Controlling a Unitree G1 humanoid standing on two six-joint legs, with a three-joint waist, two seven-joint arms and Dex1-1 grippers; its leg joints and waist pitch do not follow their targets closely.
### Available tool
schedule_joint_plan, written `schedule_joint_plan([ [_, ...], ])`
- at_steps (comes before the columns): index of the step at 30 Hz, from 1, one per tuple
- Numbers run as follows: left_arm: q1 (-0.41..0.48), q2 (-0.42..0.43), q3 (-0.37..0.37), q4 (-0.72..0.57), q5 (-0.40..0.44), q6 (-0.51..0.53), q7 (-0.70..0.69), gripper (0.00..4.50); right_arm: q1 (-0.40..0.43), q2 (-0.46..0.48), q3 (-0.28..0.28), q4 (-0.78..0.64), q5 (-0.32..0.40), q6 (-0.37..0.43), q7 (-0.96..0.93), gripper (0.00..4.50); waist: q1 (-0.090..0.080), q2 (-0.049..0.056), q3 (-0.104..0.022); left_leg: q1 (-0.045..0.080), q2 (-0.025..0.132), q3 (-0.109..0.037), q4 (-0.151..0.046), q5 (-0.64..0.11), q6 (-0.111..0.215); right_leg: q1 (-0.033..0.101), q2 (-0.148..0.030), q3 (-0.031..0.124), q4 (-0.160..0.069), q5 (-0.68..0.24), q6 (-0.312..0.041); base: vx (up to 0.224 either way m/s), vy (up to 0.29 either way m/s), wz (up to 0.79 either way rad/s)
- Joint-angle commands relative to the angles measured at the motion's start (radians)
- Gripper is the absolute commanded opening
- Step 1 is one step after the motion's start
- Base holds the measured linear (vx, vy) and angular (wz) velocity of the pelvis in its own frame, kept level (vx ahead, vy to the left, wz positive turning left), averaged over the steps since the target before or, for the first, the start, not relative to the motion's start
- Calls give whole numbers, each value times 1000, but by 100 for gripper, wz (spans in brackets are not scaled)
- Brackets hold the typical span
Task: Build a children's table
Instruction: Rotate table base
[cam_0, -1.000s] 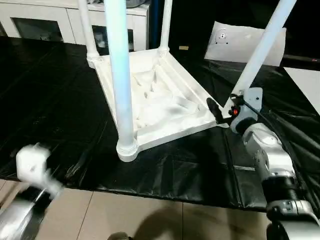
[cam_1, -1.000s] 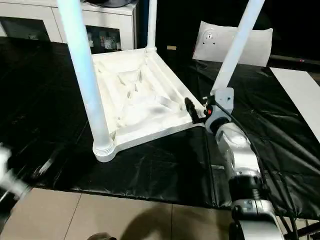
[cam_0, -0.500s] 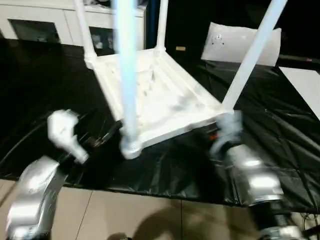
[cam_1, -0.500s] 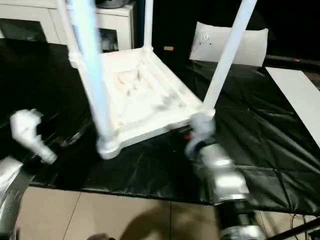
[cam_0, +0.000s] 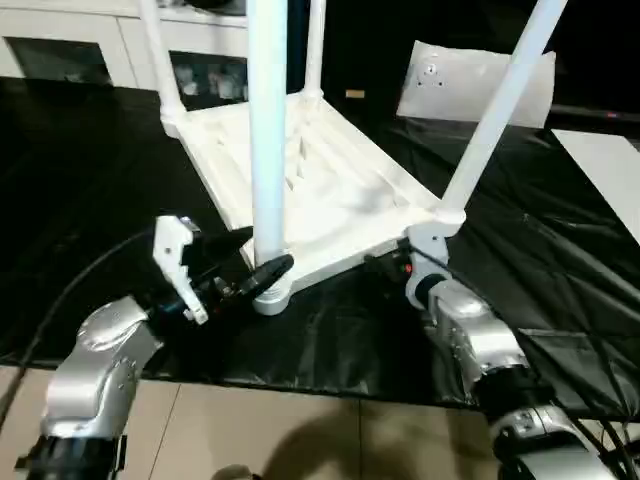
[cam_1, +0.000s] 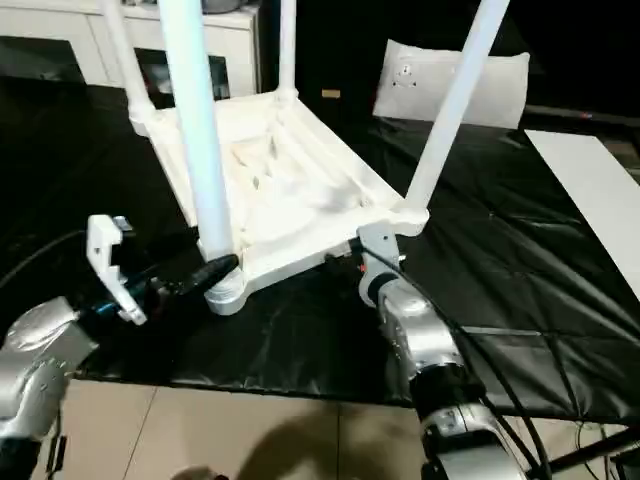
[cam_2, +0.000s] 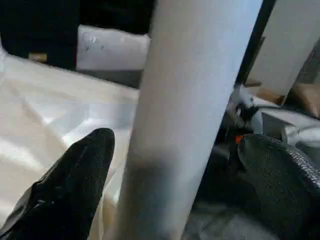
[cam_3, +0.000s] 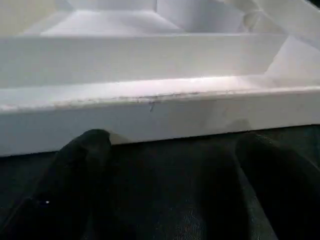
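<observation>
The table (cam_0: 330, 195) lies upside down on the black bench (cam_0: 90, 190), ribbed underside up, with legs standing in its corner sockets. The near leg (cam_0: 268, 130) rises almost straight up from the near-left socket, so its long axis runs vertical, across our left pincer's (cam_0: 250, 268) line of reach.

Our left pincer is the nearer one to that leg. Its fingers (cam_2: 75, 185) stand apart, one on each side of the leg just above the socket; we judge they do not yet press it.

Our right pincer (cam_3: 165, 175) sits low on the bench, facing the table's near rim (cam_3: 150, 115) close ahead, below the near-right socket. Its fingers look apart and hold nothing, though the wrist view is dim.
</observation>
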Motion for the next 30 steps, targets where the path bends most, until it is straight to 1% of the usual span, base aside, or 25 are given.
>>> schedule_joint_plan([
  [1,-23,-9,-24,10,19,-10,2,447,-26,3,7,27,-12,-19,-6,450,-2,7,-54,11,38,-5,-82,-156,-31,40,-59,42,-64,-34,-189,0,0,0],
  [2,-32,-19,-39,13,21,-9,-4,447,-35,10,6,46,-14,-28,-2,450,-4,3,-54,11,39,-5,-82,-159,-33,41,-61,41,-64,-41,-188,0,0,0],
  [4,-41,-31,-58,11,19,-4,-12,447,-47,19,6,68,-14,-43,4,450,-6,4,-54,12,39,-5,-81,-164,-31,40,-62,42,-65,-47,-193,0,0,0],
  [5,-37,-41,-73,-9,4,14,-23,447,-57,28,7,89,-16,-60,8,450,-6,8,-54,11,39,-5,-80,-161,-30,41,-63,43,-64,-42,-194,0,0,0],
  [6,-28,-45,-86,-33,-12,34,-34,447,-64,33,8,101,-17,-69,11,450,-9,8,-56,12,41,-4,-79,-159,-29,40,-63,42,-63,-27,-206,0,0,0],
  [7,-28,-45,-86,-33,-12,34,-34,447,-64,33,8,101,-17,-69,11,450,-10,7,-56,11,40,-4,-79,-155,-26,40,-61,42,-62,-20,-208,0,0,0],
  [8,-6,-51,-116,-82,-33,66,-54,447,-75,43,8,119,-17,-84,13,450,-11,8,-56,10,41,-5,-79,-148,-23,42,-61,41,-59,-9,-212,0,0,0],
  [9,6,-53,-134,-108,-36,78,-59,447,-80,46,7,124,-17,-88,13,450,-11,10,-56,10,41,-5,-79,-146,-22,42,-61,41,-59,-6,-215,0,0,0],
  [10,14,-54,-146,-123,-36,84,-61,447,-83,48,6,128,-17,-91,14,450,-16,11,-56,9,42,-5,-79,-141,-21,43,-60,40,-58,15,-219,0,0,0],
  [11,25,-55,-165,-144,-36,93,-62,447,-87,51,6,132,-18,-95,13,450,-19,12,-58,9,41,-5,-77,-130,-16,45,-59,40,-56,37,-225,0,0,0],
  [13,32,-63,-187,-164,-37,102,-62,447,-92,54,5,140,-19,-100,13,450,-23,10,-57,8,41,-5,-77,-129,-9,46,-58,39,-57,39,-229,0,0,0],
  [14,33,-65,-192,-167,-38,105,-61,447,-94,55,4,143,-19,-102,13,450,-27,9,-55,7,39,-3,-77,-141,-6,45,-58,40,-60,21,-229,0,0,0],
  [15,29,-77,-202,-171,-33,105,-54,447,-99,58,3,156,-22,-112,15,450,-30,9,-52,7,39,-3,-79,-164,-9,44,-58,40,-65,-17,-226,0,0,0],
  [17,16,-92,-206,-166,-31,105,-50,447,-105,62,6,168,-24,-122,20,450,-32,9,-51,8,40,-4,-80,-197,-17,43,-60,41,-70,-76,-220,0,0,0],
  [18,8,-97,-210,-163,-24,104,-51,447,-108,65,8,175,-25,-128,24,450,-33,12,-50,9,42,-5,-82,-207,-22,42,-60,41,-71,-96,-217,0,0,0],
  [19,3,-99,-213,-161,-20,103,-51,447,-110,67,8,180,-26,-131,27,450,-34,12,-50,9,42,-6,-82,-212,-24,41,-60,41,-72,-101,-215,0,0,0],
  [20,-12,-107,-222,-157,-19,108,-53,447,-113,75,18,183,-29,-156,60,450,-37,12,-51,7,42,-7,-83,-217,-27,41,-59,41,-71,-104,-215,0,0,0],
  [21,-19,-113,-228,-157,-19,110,-50,447,-115,79,22,183,-31,-162,68,450,-37,14,-52,8,43,-6,-81,-211,-28,41,-59,42,-70,-89,-216,0,0,0],
  [22,-22,-116,-230,-157,-19,110,-50,447,-116,81,22,183,-31,-163,68,450,-38,14,-52,7,43,-6,-81,-202,-28,42,-59,42,-69,-75,-219,0,0,0],
  [23,-30,-126,-239,-158,-20,112,-48,447,-120,86,22,185,-33,-161,65,450,-39,16,-54,5,42,-5,-78,-176,-27,45,-58,42,-66,-33,-225,0,0,0],
  [24,-34,-130,-243,-158,-20,113,-48,447,-122,88,22,187,-34,-161,62,450,-40,13,-57,2,41,-5,-75,-146,-21,49,-57,42,-61,13,-232,0,0,0],
  [25,-36,-138,-249,-158,-16,113,-45,447,-125,90,21,193,-35,-162,57,450,-40,16,-57,2,41,-5,-75,-135,-19,50,-57,42,-59,30,-235,0,0,0],
  [26,-41,-152,-256,-149,0,100,-40,447,-134,92,18,207,-39,-168,50,450,-41,16,-60,3,40,-4,-71,-115,-12,50,-55,43,-56,67,-243,0,0,0],
  [27,-41,-153,-256,-148,2,98,-40,447,-134,93,18,208,-39,-168,49,450,-41,15,-60,2,40,-1,-69,-102,-3,50,-54,43,-56,94,-251,0,0,0],
  [30,-58,-161,-248,-97,45,44,-22,447,-148,99,16,225,-43,-184,42,450,-38,17,-59,5,42,0,-68,-107,5,48,-53,43,-58,92,-258,0,0,0],
])
